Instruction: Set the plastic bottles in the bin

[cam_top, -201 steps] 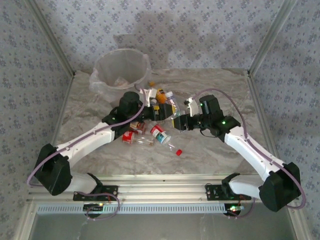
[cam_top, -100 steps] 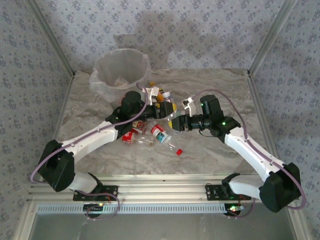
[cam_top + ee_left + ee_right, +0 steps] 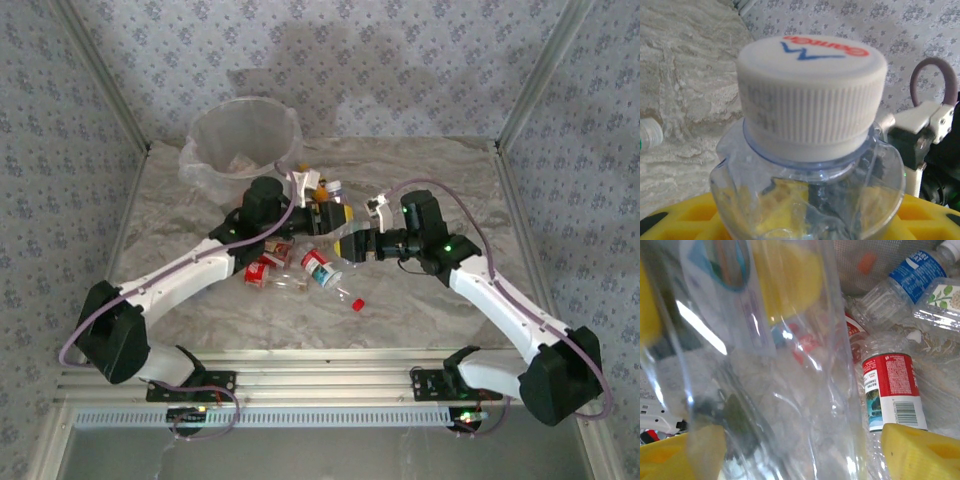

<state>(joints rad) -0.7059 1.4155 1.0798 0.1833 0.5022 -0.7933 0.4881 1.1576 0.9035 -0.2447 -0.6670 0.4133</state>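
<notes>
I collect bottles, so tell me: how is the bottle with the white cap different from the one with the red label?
The white-capped bottle sits in the left gripper; the red-labelled bottle lies in the pile on the table. The white-capped bottle shows bare, dented plastic under its cap; the red-labelled bottle wears a red wrap with a barcode. Both are clear plastic, and neither is in the bin.

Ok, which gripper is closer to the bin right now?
Left. The left gripper sits just near-side and right of the bin, closed on a clear bottle; the right gripper is farther right, beyond that bottle, jaws open.
</notes>
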